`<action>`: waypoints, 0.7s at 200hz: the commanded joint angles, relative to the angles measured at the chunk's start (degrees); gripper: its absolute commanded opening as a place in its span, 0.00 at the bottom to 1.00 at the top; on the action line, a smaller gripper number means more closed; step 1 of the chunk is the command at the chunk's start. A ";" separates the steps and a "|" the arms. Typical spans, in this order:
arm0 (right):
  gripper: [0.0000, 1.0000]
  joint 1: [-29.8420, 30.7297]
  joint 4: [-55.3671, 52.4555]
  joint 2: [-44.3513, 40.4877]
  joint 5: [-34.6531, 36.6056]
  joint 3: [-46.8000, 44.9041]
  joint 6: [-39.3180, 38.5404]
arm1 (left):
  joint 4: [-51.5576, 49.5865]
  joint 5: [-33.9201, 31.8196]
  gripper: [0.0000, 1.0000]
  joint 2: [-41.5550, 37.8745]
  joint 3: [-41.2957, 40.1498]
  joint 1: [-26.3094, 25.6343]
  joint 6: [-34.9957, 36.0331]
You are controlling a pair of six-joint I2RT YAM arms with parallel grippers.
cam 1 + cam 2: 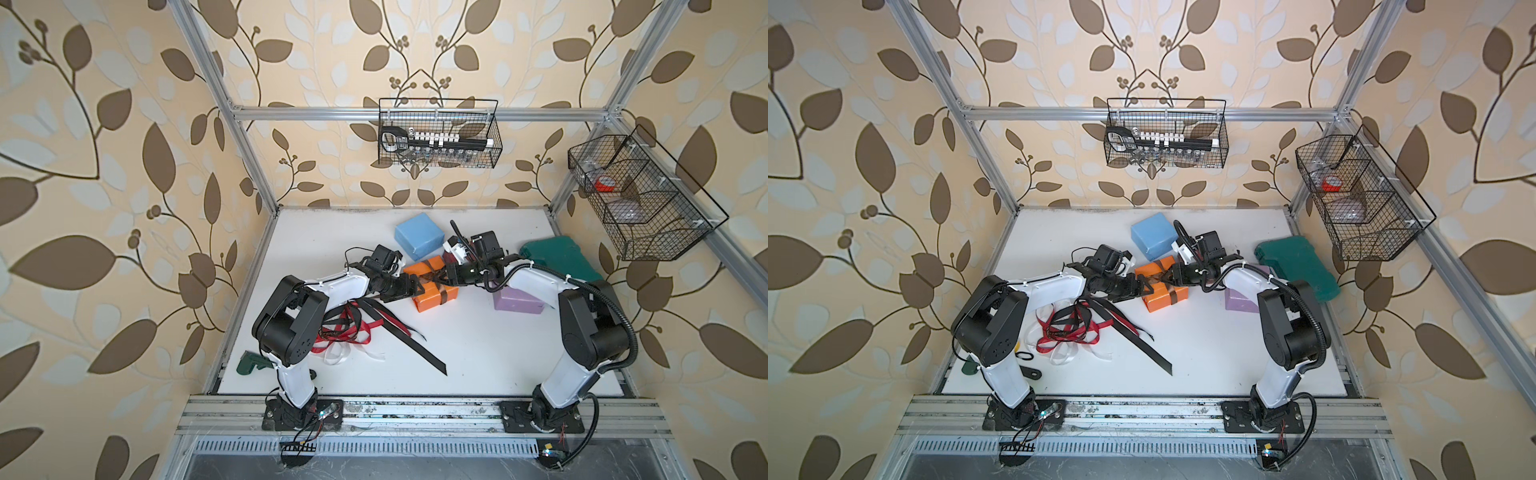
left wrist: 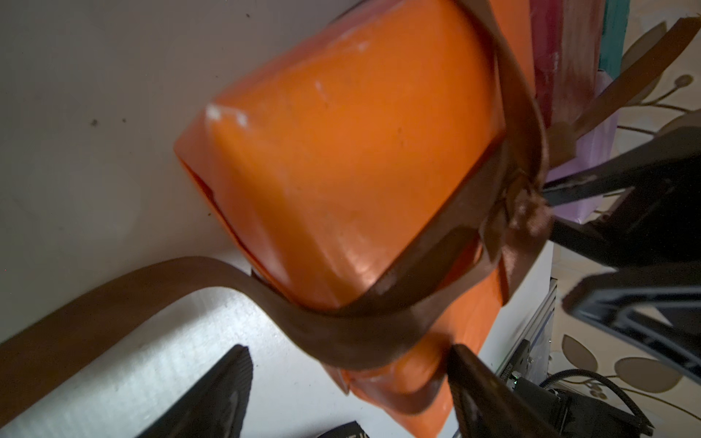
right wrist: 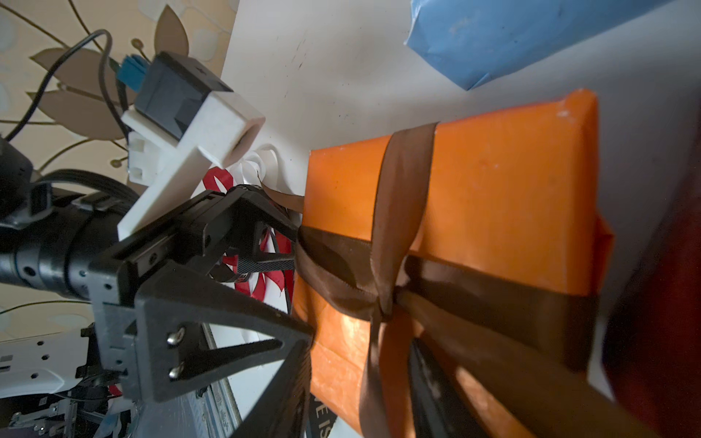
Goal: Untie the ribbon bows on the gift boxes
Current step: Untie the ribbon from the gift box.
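Observation:
The orange gift box (image 1: 428, 303) sits mid-table with a brown ribbon (image 3: 383, 311) tied in a knot on top. My left gripper (image 1: 415, 286) (image 2: 349, 352) is open at the box's left edge. A brown loop (image 3: 322, 265) and the box corner lie between its fingers (image 2: 474, 379). From the right, my right gripper (image 1: 446, 274) (image 3: 362, 341) hovers at the knot. Its jaws stand partly apart with a brown tail running between them, not pinched. The light blue box (image 1: 419, 235) and lilac box (image 1: 517, 301) carry no ribbon. The dark red box (image 1: 449, 257) is mostly hidden.
Loose red (image 1: 349, 332), black (image 1: 407, 345) and white (image 1: 345, 355) ribbons lie in a heap by the left arm. A dark-green case (image 1: 561, 257) lies at the right wall, and a small green item (image 1: 251, 362) at the front left. Wire baskets (image 1: 438, 137) hang on the walls.

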 commanded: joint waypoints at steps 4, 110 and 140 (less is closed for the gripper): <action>0.38 0.92 0.92 2.16 -4.10 -1.05 -0.09 | -2.41 -1.51 0.82 1.61 0.98 0.45 1.63; 0.32 -1.09 25.84 -4.73 -32.10 -5.11 22.49 | -2.43 -1.24 0.82 2.98 0.27 0.45 1.41; 0.32 -1.09 32.27 -9.92 -33.28 -5.05 29.50 | -2.52 -1.18 0.82 2.96 0.43 0.45 1.47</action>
